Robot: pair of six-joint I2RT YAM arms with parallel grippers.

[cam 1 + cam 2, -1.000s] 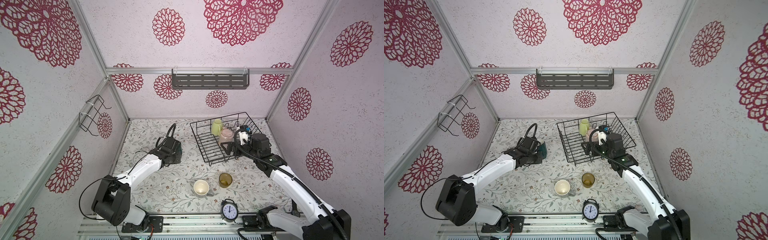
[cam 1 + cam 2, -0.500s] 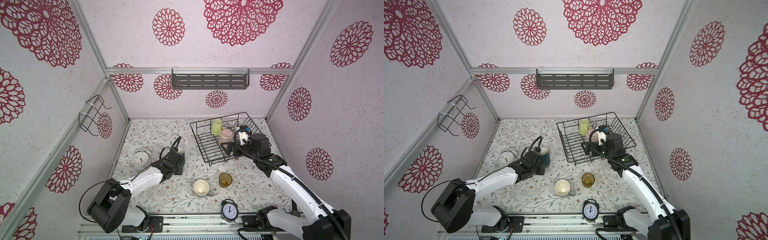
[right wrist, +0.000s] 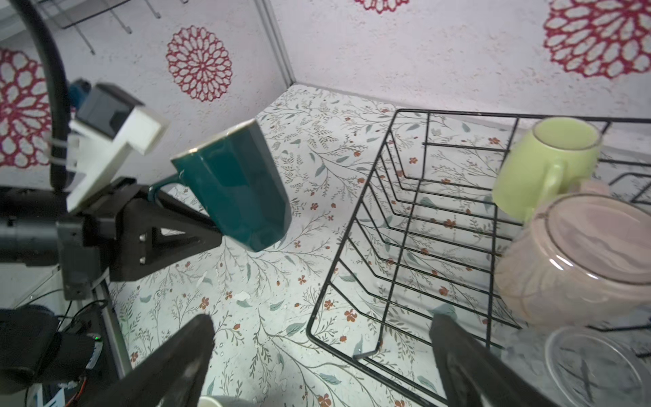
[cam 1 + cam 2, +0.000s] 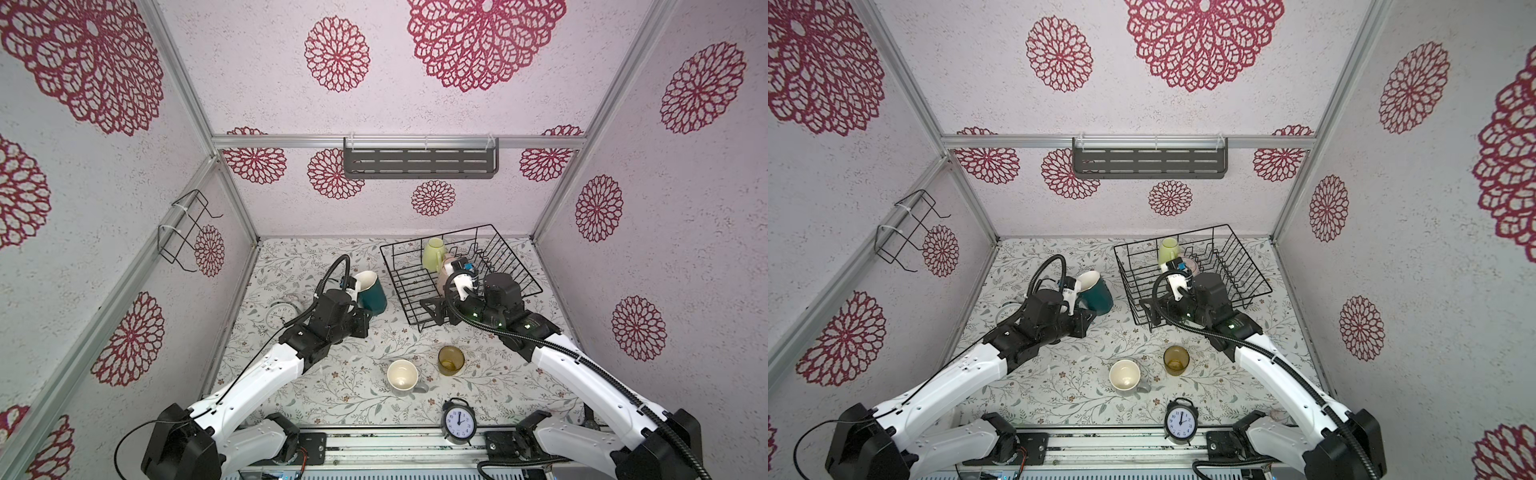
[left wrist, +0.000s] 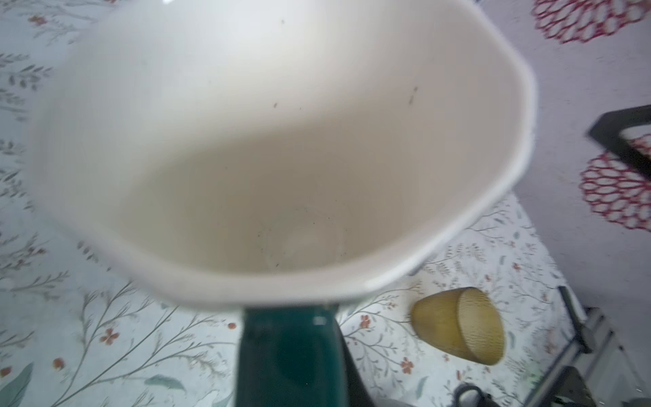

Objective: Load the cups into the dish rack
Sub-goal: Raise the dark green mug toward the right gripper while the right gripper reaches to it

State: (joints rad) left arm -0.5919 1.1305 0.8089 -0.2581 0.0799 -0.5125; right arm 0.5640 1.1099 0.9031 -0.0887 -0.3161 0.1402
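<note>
- The dark teal ceramic mug (image 3: 236, 190) is gripped by its handle in the left gripper (image 3: 155, 193), aloft beside the black wire dish rack (image 3: 352, 225).
- The right gripper (image 3: 320, 329) is held open, empty, at the rack's near corner.
- The rim wire is to be cleared before the mug is lowered.

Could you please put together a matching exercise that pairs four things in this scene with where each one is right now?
Things:
1. dark teal mug
2. yellow-green mug
3. amber glass tumbler
4. black alarm clock

Places:
A. inside the dish rack
B. at the near edge of the table
C. held by the left gripper, lifted off the table
D. upright on the table, beside the grey mug

Pairs: 1-C, 2-A, 3-D, 4-B
</note>
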